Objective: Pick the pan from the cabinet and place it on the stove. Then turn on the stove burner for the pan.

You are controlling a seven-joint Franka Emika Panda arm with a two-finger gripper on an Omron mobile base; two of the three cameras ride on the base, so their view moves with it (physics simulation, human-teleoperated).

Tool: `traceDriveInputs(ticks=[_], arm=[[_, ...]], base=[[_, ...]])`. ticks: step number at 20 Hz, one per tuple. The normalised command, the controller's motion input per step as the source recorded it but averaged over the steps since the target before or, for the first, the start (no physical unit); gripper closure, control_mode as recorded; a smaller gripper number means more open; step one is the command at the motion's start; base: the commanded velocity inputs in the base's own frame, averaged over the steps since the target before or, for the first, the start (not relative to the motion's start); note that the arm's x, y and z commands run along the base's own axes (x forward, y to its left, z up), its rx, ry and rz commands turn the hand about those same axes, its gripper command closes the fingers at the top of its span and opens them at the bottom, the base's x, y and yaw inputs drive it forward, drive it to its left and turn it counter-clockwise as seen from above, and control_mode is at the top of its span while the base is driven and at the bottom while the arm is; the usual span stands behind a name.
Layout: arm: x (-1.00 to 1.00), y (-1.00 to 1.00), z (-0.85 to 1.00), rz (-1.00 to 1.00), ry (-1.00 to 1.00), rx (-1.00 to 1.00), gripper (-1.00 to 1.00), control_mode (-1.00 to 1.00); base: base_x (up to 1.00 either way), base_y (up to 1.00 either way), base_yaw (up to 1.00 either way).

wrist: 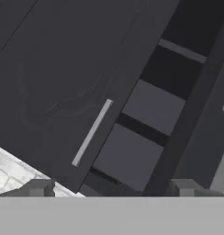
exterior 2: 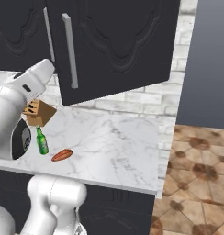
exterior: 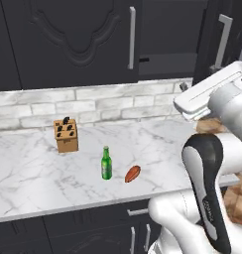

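Gripper (wrist: 114, 189) gapes wide, holding nothing, facing the cabinet (wrist: 63, 82); one door open, the shelves (wrist: 153, 108) beside its handle (wrist: 92, 132) exposed.

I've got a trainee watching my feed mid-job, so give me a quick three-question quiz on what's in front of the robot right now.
1. True or false: the green bottle stands upright on the marble counter.
2. Multiple choice: which thing lies right of the bottle in the left base view? A) a silver kettle B) a reddish-brown sweet potato C) a white plate
3. Fill in: in the hand view, one door of the cabinet is swung aside and the fingers stand ____.

Key: 1 true; 2 B; 3 open, with nothing between them.
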Motion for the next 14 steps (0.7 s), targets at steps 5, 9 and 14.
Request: traceDriveInputs(ticks=[5, 9, 14], arm=[[0.12, 0.31, -0.09, -0.46, 0.25, -0.21, -1.0, -1.0], [0.31, 0.17, -0.12, -0.49, 0.32, -0.18, -1.0, -1.0], [0.55, 0.1, -0.1, -0.47, 0.37, -0.17, -1.0, -1.0]], base=[[0.0, 0.0, 0.0], [0.0, 0.0, 0.0], [0.0, 0.0, 0.0]])
